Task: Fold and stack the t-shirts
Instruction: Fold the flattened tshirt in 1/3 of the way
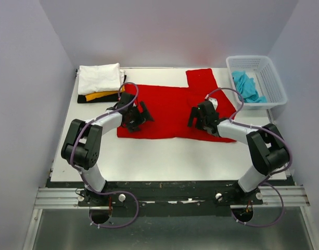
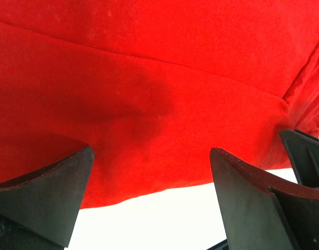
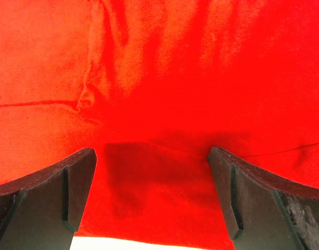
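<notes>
A bright red t-shirt (image 1: 172,107) lies spread flat across the middle of the white table (image 1: 164,156), one sleeve reaching toward the back right. My left gripper (image 1: 141,115) hovers over the shirt's left part, open, with nothing between its fingers (image 2: 50,192); under it shows the shirt's near hem (image 2: 149,156). Over the shirt's right part my right gripper (image 1: 198,117) is open too, red cloth (image 3: 159,104) lying flat below its fingers (image 3: 242,192). A folded stack of white, yellow-orange and black t-shirts (image 1: 100,80) sits at the back left. A turquoise t-shirt (image 1: 246,86) lies in the basket.
A white plastic lattice basket (image 1: 263,65) stands at the table's back right corner. Grey walls enclose the table on three sides. Bare white table runs along the near edge in front of the red shirt.
</notes>
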